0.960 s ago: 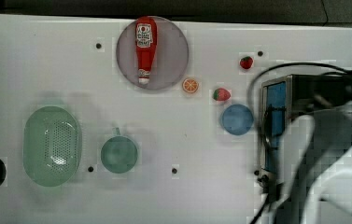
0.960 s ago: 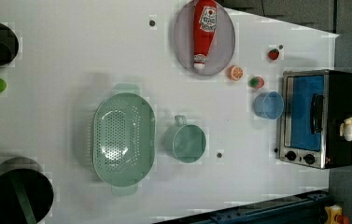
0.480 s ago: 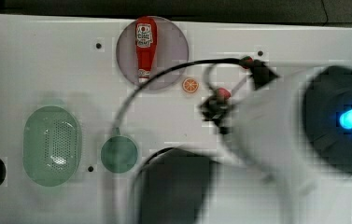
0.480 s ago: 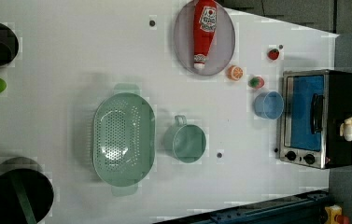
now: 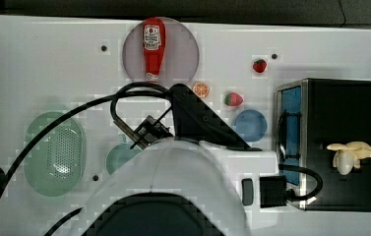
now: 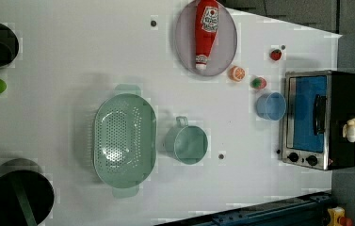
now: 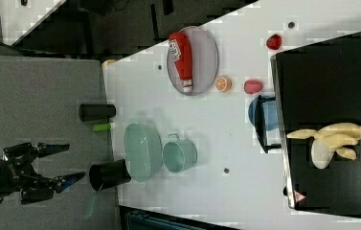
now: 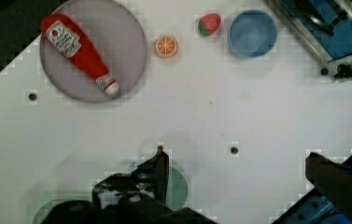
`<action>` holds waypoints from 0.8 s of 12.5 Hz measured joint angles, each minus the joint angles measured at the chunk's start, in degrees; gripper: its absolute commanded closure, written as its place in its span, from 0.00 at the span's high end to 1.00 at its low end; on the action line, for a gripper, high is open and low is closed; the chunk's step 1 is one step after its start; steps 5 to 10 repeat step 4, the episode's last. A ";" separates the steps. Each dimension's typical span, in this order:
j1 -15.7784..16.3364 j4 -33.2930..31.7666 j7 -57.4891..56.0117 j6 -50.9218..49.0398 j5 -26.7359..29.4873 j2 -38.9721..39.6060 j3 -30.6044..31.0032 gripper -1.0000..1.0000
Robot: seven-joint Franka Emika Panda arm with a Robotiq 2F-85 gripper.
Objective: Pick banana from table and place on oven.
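— One question first: where is the banana (image 5: pixel 349 155)?

— It lies on the black top of the oven (image 5: pixel 343 123), peel flaps spread, whitish end toward the door side, near the top view's right edge. Nothing touches it.

— And your hand?

— My gripper (image 7: pixel 63 164) hangs well apart from the oven, high over the table (image 5: pixel 50 64), near the middle of the top view. Its two fingers (image 7: pixel 53 148) stand spread wide, with nothing between them.

— What else is on the table?

— A ketchup bottle (image 5: pixel 153 48) lies on a grey plate (image 5: pixel 183 44). An orange slice (image 5: pixel 200 89), a strawberry (image 5: pixel 233 99) and a blue bowl (image 5: pixel 250 125) sit near the oven door. A green colander (image 6: pixel 124 140) and a green cup (image 6: pixel 188 143) stand side by side.
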 measured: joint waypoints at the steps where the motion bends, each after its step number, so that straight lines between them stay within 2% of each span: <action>1: 0.22 -0.06 0.47 0.12 0.03 0.00 -0.27 1.00; 10: -0.59 -1.06 0.79 -0.34 -1.40 1.06 -1.30 1.00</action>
